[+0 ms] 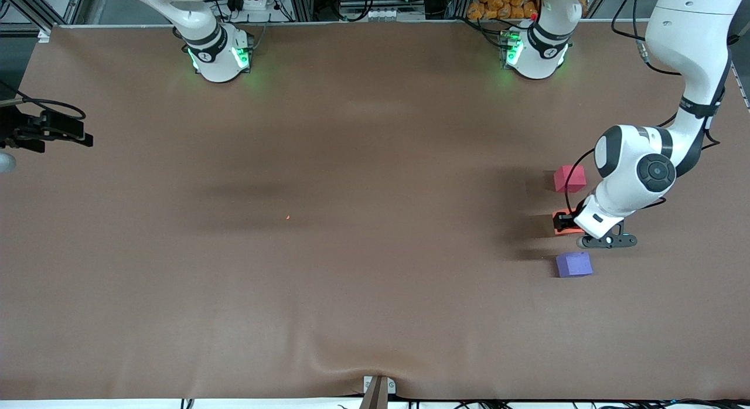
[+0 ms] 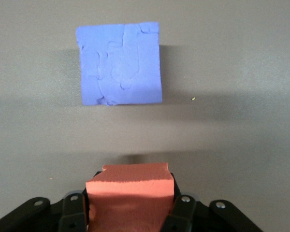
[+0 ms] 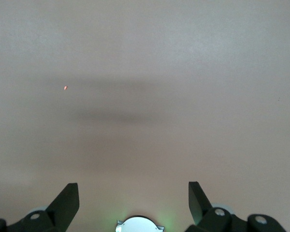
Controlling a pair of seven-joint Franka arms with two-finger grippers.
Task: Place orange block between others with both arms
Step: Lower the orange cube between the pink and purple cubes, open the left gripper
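Orange block (image 2: 130,195): matte foam cube, clamped between the left gripper (image 2: 131,212) fingers, in the gap between the red-pink cube (image 1: 569,179) and purple-blue cube (image 2: 119,64). Right gripper (image 3: 134,203): waiting, fingers spread wide, empty.

orange block (image 1: 563,228), red-pink cube (image 1: 569,179), purple-blue cube (image 1: 573,264)

Orange block (image 1: 563,222) mostly hidden under left tool (image 1: 565,221); right arm's tool (image 1: 44,130) cut off at frame edge.
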